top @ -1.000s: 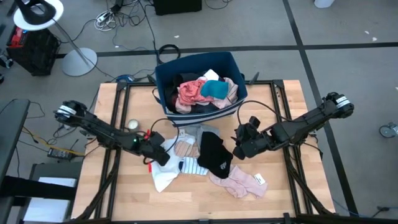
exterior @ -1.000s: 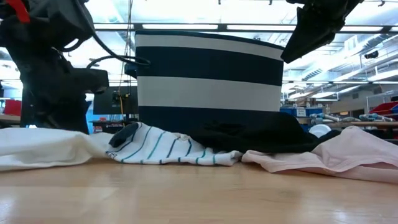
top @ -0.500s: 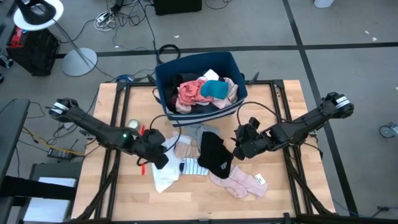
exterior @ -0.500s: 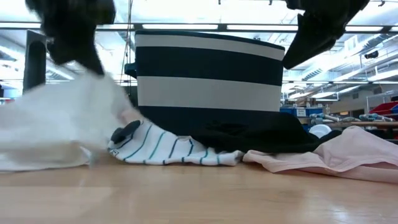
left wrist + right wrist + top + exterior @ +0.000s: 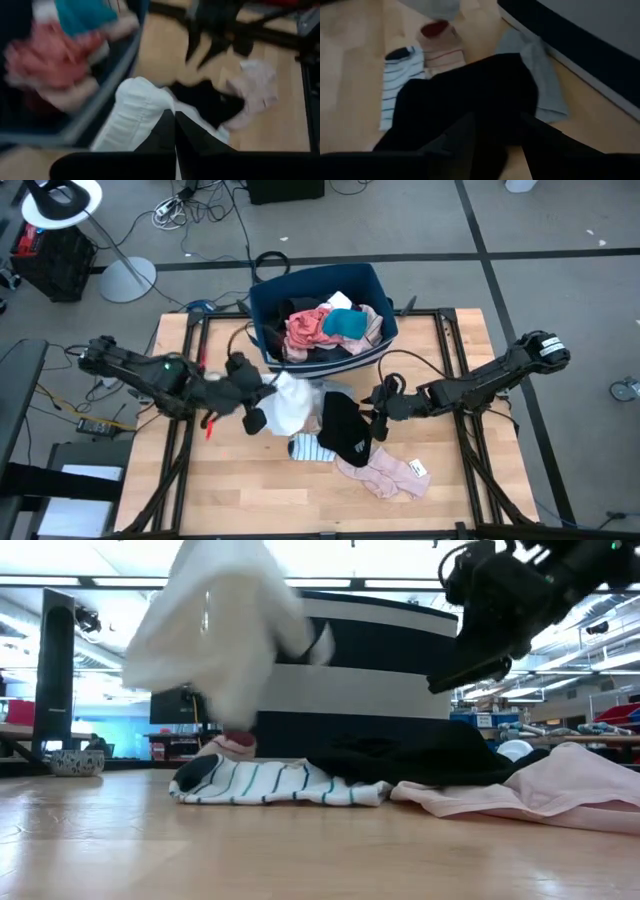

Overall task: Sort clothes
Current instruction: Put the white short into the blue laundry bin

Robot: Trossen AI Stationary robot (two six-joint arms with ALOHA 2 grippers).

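Note:
My left gripper (image 5: 265,392) is shut on a white garment (image 5: 288,406) and holds it in the air in front of the navy bin with white stripes (image 5: 262,330), which is filled with clothes (image 5: 325,328). On the table lie a black garment (image 5: 345,430), a white garment with teal stripes (image 5: 310,448), a pink one (image 5: 385,472) and a grey one (image 5: 535,80). My right gripper (image 5: 497,135) hovers open just above the black garment's right side, its fingers slanting down toward it. My left gripper pinches a bunched part of the white garment (image 5: 150,117) between its two shut fingers (image 5: 172,132); how many layers I cannot tell. The cloth (image 5: 225,630) hangs slack below the fingers, lifted clear of the table.
A beige striped sock with a red toe (image 5: 440,47) lies beside the striped garment. The bin stands at the table's far edge. Bare wood (image 5: 215,490) stretches along the near and left parts of the table. A small round white object (image 5: 213,379) sits under the left arm.
My left gripper has risen and drawn toward the bin, taking the white garment up from the table, where it lay spread, until it hangs clear. My right gripper has sunk toward the black garment and gone slightly toward the table's left.

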